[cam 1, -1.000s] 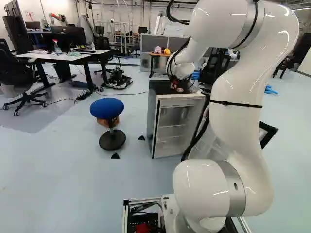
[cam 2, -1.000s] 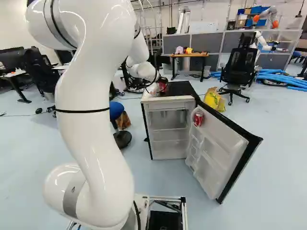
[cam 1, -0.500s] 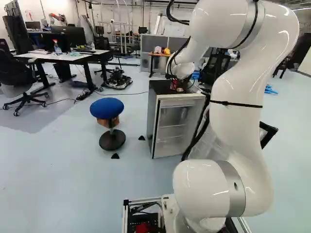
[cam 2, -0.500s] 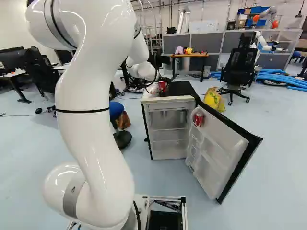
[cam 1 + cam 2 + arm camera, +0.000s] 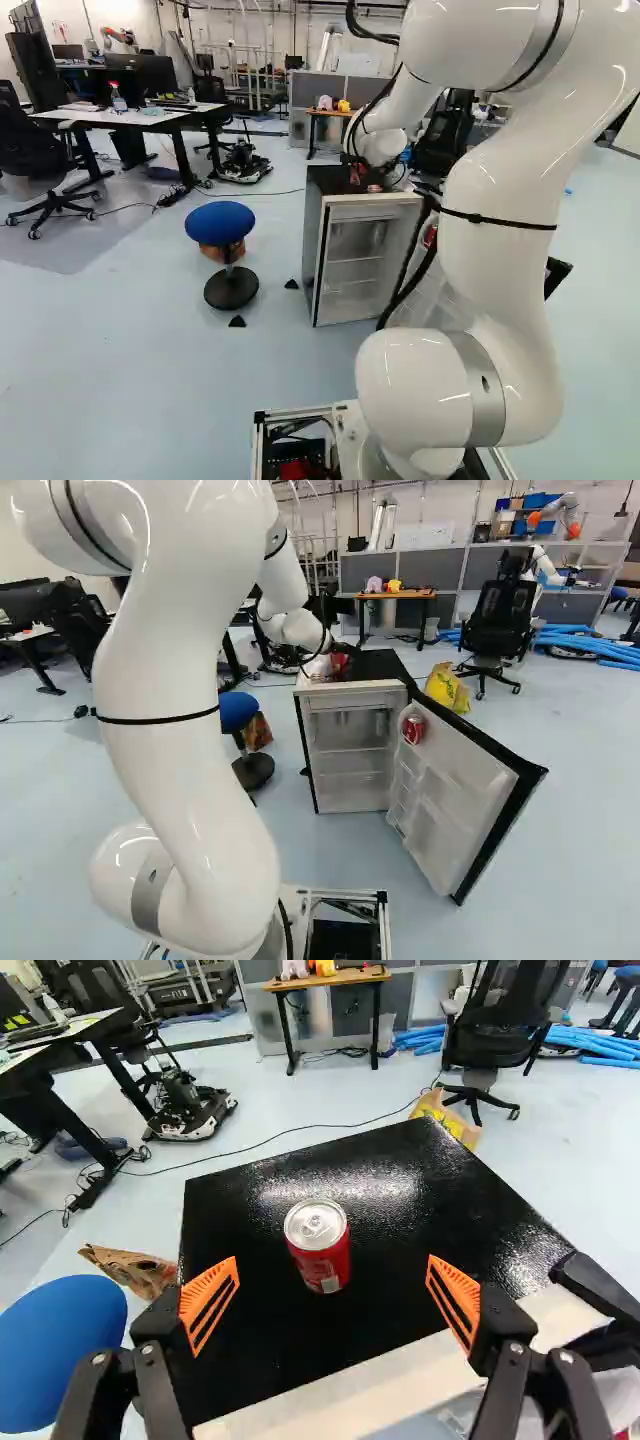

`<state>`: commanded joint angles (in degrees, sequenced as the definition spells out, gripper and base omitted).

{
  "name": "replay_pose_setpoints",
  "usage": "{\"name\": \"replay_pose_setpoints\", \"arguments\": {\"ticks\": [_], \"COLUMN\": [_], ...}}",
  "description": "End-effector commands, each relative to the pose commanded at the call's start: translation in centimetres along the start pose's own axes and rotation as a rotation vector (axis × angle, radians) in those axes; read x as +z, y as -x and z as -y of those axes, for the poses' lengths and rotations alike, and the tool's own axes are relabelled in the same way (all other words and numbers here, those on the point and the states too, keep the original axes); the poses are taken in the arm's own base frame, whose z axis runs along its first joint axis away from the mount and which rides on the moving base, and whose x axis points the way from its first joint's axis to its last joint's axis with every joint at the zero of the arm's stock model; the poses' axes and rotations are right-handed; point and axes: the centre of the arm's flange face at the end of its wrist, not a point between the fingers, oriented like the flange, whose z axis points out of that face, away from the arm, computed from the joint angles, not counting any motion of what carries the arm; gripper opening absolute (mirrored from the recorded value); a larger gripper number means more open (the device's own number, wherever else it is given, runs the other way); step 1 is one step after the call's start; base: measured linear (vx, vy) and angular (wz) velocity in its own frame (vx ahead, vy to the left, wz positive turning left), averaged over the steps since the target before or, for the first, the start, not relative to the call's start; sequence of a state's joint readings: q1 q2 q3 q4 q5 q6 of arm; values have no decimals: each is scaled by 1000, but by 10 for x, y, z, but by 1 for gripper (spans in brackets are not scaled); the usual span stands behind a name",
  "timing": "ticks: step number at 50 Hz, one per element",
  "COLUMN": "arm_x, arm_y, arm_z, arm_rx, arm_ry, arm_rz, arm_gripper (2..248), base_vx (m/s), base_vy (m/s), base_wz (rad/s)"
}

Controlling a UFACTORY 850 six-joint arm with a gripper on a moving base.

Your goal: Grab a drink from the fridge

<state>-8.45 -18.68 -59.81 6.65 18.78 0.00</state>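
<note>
– See the red can?
– Yes, upright on the black top of the fridge, between the widely spread fingers of the pincer, touching neither.
– Another?
– Second can, inside the opened door.
– Around?
– Blue stool on pale floor, wooden table farther back.

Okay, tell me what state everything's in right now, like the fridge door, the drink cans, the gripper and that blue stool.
Fridge door: swung open.
Gripper: open, nothing gripped.
Can on top: upright on the fridge top, between the fingers but ungripped.
Can in the door: held in the door's upper shelf.
Blue stool: upright on its base.
</note>
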Motion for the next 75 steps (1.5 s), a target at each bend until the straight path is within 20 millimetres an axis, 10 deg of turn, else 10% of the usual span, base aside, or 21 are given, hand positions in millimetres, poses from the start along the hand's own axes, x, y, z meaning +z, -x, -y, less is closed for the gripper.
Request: {"name": "replay_pose_setpoints", "arguments": {"ticks": [75], "arm_x": [-129], "arm_y": [20], "arm_z": [-98], "arm_rx": [31], "arm_ry": [136], "arm_rz": [301], "arm_gripper": [247], "base_vx": [0], "base_vy": [0], "base_wz": [0]}}
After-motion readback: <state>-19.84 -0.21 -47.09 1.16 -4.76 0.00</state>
